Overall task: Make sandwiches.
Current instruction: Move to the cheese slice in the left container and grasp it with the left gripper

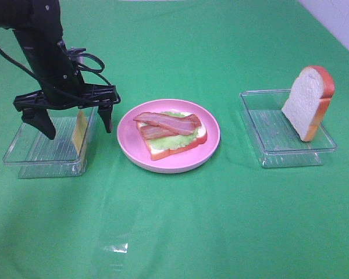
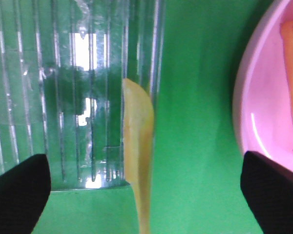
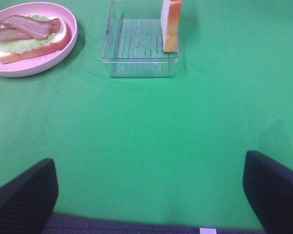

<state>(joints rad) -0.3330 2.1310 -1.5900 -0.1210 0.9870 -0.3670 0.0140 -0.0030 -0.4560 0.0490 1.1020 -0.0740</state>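
Nearest the front edge of the worktop (image 1: 180,232), over bare green cloth, my right claw (image 3: 149,195) hangs with its jaws spread wide and nothing between them. Only its own wrist camera shows it.

Farther in, on my left side, my left claw (image 1: 78,129) points down at the left tray (image 1: 29,154), a clear ribbed one. Its jaws are also fully apart and grip nothing. One finger hangs over the tray and the other over the cloth between the tray and the pink plate (image 1: 163,165). The tray wall nearest the plate falls between them. Against the inside of that wall the yellow cheese square (image 1: 79,136) stands on edge, between my fingers. I cannot see either finger touching it.

At the middle of the worktop, just beside that tray, the plate carries the sandwich as built so far. The bottom bread slice (image 1: 168,151) lies flat with lettuce (image 1: 180,138) on it and two bacon strips (image 1: 163,123) laid across the top.

Well apart on my right is the right tray (image 1: 273,133), also clear. An upright bread slice (image 1: 305,102) stands in its far right part, tilted slightly, its orange-brown crust turned away from the plate.
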